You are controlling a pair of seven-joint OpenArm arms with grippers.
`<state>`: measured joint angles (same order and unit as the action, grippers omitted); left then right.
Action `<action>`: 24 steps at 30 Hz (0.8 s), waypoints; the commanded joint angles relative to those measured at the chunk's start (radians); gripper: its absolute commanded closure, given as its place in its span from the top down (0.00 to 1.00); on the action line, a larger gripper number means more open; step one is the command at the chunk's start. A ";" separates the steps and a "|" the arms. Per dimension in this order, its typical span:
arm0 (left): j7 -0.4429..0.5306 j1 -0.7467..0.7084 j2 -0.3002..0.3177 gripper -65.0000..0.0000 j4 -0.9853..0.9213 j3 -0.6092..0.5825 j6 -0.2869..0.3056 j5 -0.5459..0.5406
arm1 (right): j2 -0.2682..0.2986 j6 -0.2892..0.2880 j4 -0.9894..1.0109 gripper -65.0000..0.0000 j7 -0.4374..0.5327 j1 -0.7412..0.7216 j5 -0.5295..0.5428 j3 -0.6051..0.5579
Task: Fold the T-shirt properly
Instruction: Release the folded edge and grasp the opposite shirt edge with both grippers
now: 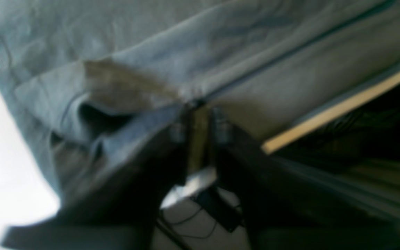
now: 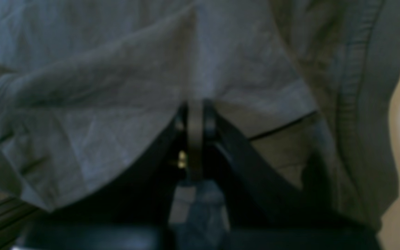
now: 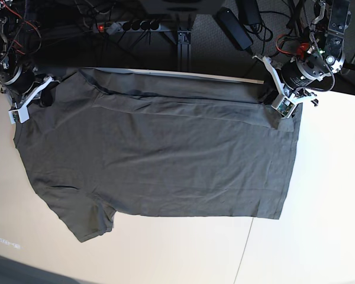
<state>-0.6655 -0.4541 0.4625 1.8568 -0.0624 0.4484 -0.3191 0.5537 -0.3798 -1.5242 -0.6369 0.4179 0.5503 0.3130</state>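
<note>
The left gripper [image 1: 200,114] is opening over the T-shirt [image 3: 160,165]: its wrist view shows both jaws slightly apart with grey cloth beneath them. In the base view this gripper [image 3: 282,105] is releasing the far corner of the shirt on that view's right side, at the back edge of the table [image 3: 319,236]. The right gripper [image 2: 196,114] is closed on cloth, jaws pressed against a thin layer of fabric; in the base view it [image 3: 25,97] grips the far corner on that view's left, near the shoulder.

The T-shirt lies spread flat across the table, its near sleeve [image 3: 89,222] pointing toward the front edge.

Judged step: the left gripper is letting go of its far corner, which prepares the first lengthwise fold. The next move calls for moving the left gripper alone to the near corner on the base view's right, while the right gripper stays in place.
</note>
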 commanded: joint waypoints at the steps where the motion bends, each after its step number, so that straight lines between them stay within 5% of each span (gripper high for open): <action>1: 0.018 0.012 0.012 0.37 0.043 0.031 -0.020 0.002 | 0.016 -0.047 0.000 0.00 -0.034 0.003 -0.030 0.006; 7: 0.011 0.079 0.078 0.43 0.189 0.214 -0.050 -0.123 | 0.016 -0.048 0.001 0.00 -0.034 -0.008 -0.031 0.006; 12: 0.064 0.250 0.122 0.51 0.102 0.249 -0.044 -0.248 | 0.016 -0.047 0.001 0.00 -0.033 -0.008 -0.034 0.006; 19: 0.130 0.627 0.087 0.53 -0.457 0.106 -0.024 -0.315 | 0.016 -0.048 0.001 0.00 -0.034 -0.010 -0.035 0.006; 24: 0.096 0.867 0.026 0.53 -0.920 0.014 0.063 -0.382 | 0.016 -0.048 0.001 0.00 -0.038 -0.010 -0.035 0.006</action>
<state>-0.5892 0.3897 0.4698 0.9184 -0.0551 0.4984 -0.6918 0.5541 -0.3809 -1.5211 -0.6392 0.4046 0.5392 0.3134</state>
